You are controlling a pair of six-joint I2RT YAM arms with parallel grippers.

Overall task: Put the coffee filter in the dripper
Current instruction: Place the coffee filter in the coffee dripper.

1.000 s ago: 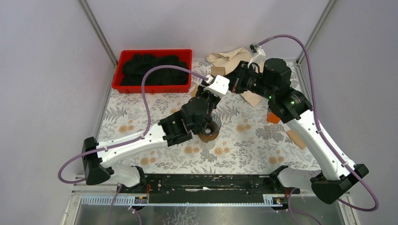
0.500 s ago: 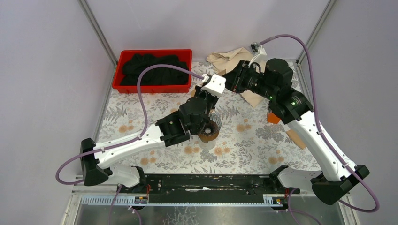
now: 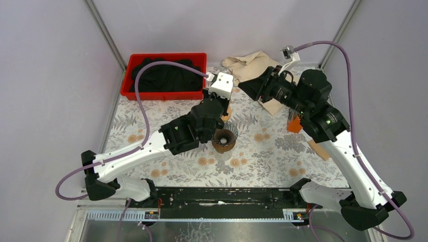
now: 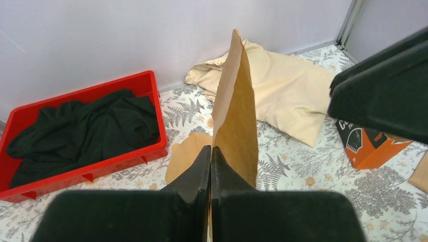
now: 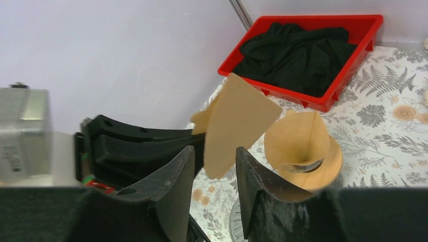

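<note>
- Pinching the coffee filter (image 4: 234, 116) by its lower edge, the left gripper (image 4: 211, 148) has its jaws pressed fully together on the brown paper, and the filter stands upright above the fingertips.
- Seen from above, the filter is raised off the table (image 3: 262, 151), just beyond the dripper (image 3: 224, 139) on its far side. It is not over the dripper's mouth and not inside it.
- The dripper is a clear ribbed cone that stands upright in a glass carafe with a brown collar on the flowered cloth, with the left arm's wrist right beside it on its left.
- The right gripper (image 5: 214, 149) hangs beyond the dripper and to its right. Its jaws stand partly apart and hold nothing. In the right wrist view the filter shows in the gap past the fingertips, and the overhead view shows the gripper clear of the paper.
- A second tan paper piece (image 4: 186, 156) lies on the table beyond the dripper.
- The red tray (image 3: 161, 94) sits beyond the dripper to the far left, filled with a black cloth (image 3: 161, 75).
- A cream cloth (image 4: 287, 96) lies crumpled beyond the dripper to the far right.
- An orange box (image 4: 366, 143) sits to the right of the dripper.
</note>
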